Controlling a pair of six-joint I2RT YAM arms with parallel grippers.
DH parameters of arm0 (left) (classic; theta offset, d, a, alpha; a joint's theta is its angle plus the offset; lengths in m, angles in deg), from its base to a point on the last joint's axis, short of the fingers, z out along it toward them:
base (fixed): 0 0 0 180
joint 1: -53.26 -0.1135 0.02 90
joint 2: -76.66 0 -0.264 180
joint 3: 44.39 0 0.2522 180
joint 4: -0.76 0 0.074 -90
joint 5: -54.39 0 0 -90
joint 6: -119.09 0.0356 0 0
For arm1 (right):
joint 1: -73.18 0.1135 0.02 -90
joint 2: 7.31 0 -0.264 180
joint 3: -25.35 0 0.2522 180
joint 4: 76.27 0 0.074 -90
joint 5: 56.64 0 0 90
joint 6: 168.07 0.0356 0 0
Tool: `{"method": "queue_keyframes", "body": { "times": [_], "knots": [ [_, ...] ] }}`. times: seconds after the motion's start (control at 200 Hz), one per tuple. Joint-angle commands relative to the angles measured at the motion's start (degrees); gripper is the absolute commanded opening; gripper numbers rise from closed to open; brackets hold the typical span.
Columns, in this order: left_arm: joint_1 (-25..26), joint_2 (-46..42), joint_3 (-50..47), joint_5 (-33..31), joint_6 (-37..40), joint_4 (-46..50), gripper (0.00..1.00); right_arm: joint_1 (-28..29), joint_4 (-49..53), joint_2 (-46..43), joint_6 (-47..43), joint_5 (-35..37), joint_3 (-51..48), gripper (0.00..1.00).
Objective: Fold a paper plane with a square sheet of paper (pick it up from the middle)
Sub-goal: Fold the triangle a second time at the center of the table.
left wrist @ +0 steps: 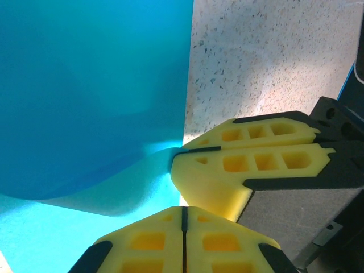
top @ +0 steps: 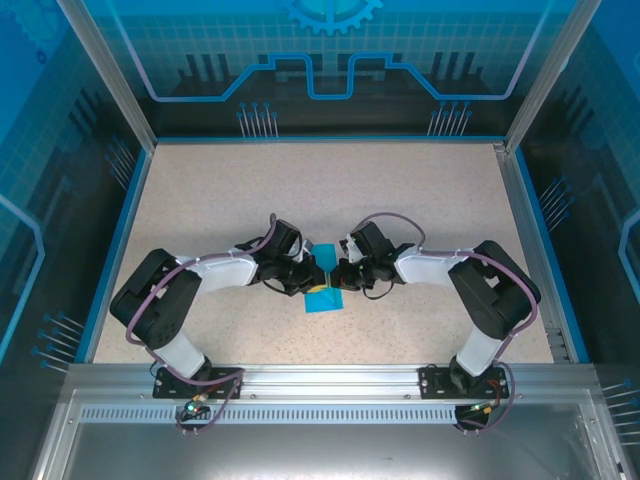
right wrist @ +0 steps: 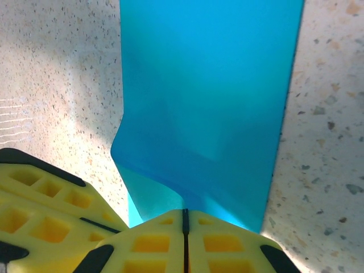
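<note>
The cyan-blue sheet of paper (top: 324,300) lies near the middle of the table, partly raised and bent over itself between the two grippers. My left gripper (top: 316,277) comes in from the left and my right gripper (top: 337,277) from the right, tips almost touching. In the left wrist view my left gripper (left wrist: 183,209) is shut at the edge of the paper (left wrist: 96,96), with the right gripper's yellow fingers (left wrist: 250,165) just beyond. In the right wrist view my right gripper (right wrist: 185,212) is shut on the lifted paper (right wrist: 210,96); the left gripper's fingers (right wrist: 45,199) sit beside it.
The speckled beige table (top: 400,200) is bordered by a blue rim and metal frame posts (top: 105,70). A metal rail (top: 320,380) runs along the near edge by the arm bases. Both arms are folded inward toward the middle.
</note>
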Motion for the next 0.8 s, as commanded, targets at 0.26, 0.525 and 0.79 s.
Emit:
{"method": "queue_keyframes", "body": {
  "times": [0.26,0.525,0.79],
  "knots": [
    [0.4,2.2,2.3,1.5,2.2,0.7,0.08,-0.9,2.8,1.7,-2.1,2.9,2.1,0.08],
    [0.4,3.2,3.2,1.8,2.5,0.5,0.08,-1.0,4.0,2.0,-2.5,4.4,2.8,0.07],
    [0.4,4.1,3.7,1.9,2.9,0.7,0.08,-1.1,4.3,3.1,-2.7,4.6,2.7,0.07]
  ]
}}
